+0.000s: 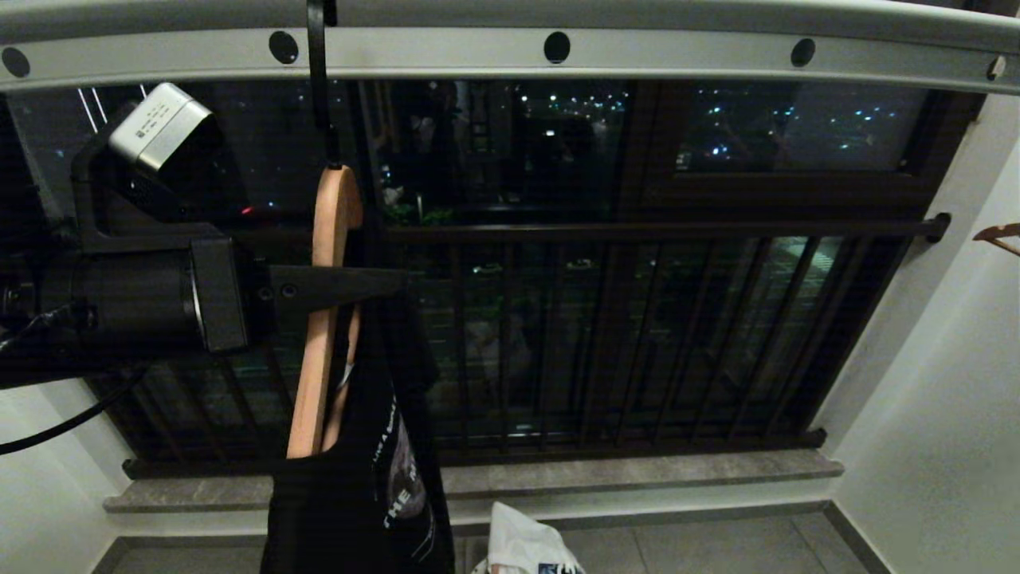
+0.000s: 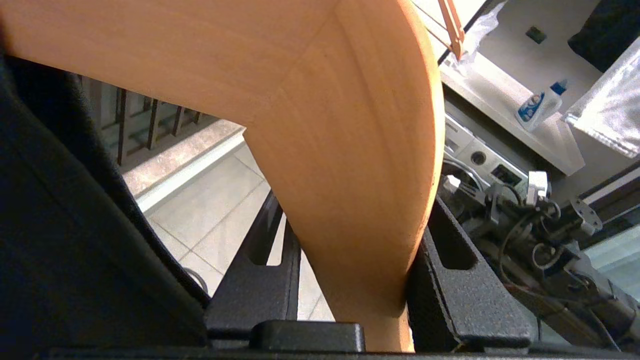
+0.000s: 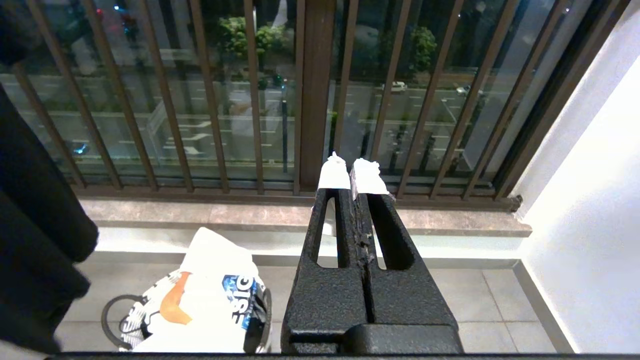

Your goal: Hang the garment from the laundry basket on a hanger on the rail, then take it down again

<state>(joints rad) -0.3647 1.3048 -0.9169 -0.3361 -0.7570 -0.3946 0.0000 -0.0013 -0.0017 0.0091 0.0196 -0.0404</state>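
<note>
It is night outside a big window with dark bars, above a grey tiled floor. From the head, the rail [image 1: 510,56] runs across the top. A wooden hanger [image 1: 331,263] is held up there, its black hook off the rail, with the black garment [image 1: 366,494] on it. The hanging looks done; taking it down is under way.

At the left wrist, the left claw [image 2: 350,280] squeezes the hanger's wood.

At the right wrist, the right claw [image 3: 354,175] is closed and empty. The laundry basket [image 3: 132,320] sits on the floor below, with a white cloth [image 3: 210,295] in it.
</note>
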